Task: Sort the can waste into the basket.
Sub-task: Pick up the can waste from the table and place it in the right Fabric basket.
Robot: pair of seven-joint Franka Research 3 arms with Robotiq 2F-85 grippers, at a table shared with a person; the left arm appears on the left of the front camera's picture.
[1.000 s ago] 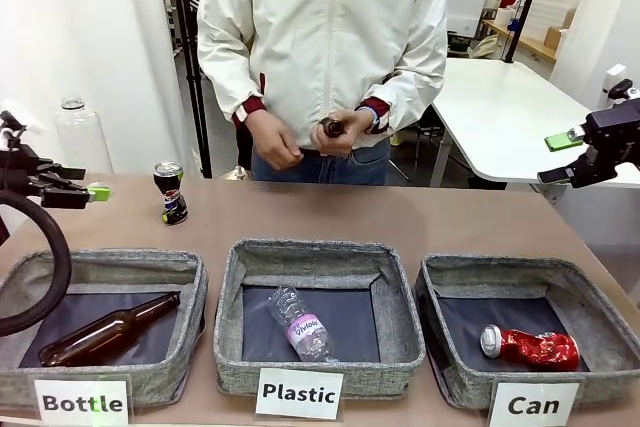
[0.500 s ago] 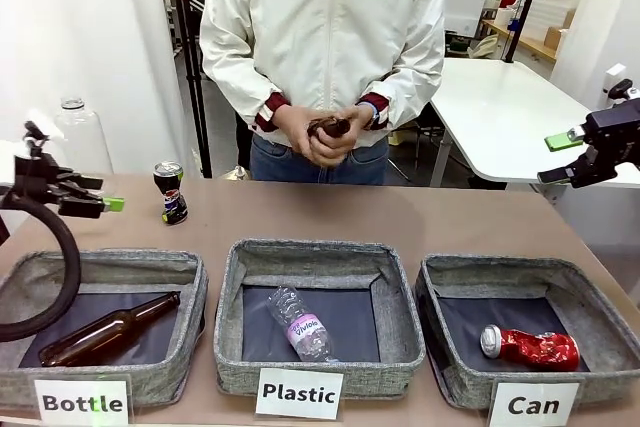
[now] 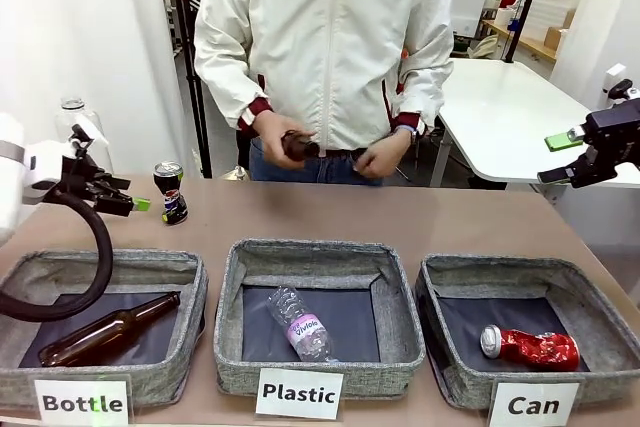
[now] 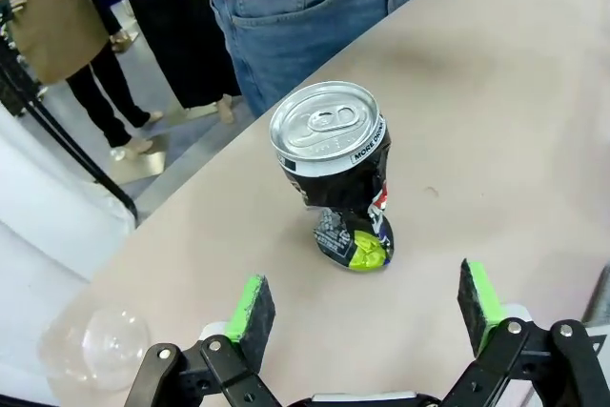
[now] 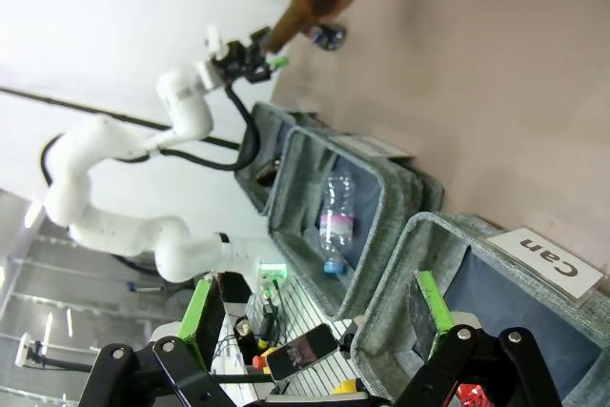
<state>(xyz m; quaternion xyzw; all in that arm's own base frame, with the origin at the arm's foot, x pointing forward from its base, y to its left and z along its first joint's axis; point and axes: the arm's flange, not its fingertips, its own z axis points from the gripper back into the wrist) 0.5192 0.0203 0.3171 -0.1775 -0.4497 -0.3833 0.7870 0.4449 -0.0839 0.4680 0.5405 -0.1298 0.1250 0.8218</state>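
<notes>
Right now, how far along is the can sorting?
About halfway. Done: the red can lies in the Can basket. In hand: the left pincer is open and lined up on the black can, which stands on the table, not yet gripped. Left: grasp that can and carry it to the Can basket. The right pincer hangs open at the side.

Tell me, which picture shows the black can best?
The left wrist view: the black can stands close up, lid and dented side clear. The front view shows it small and far; the right wrist view, barely a dark speck.
</notes>
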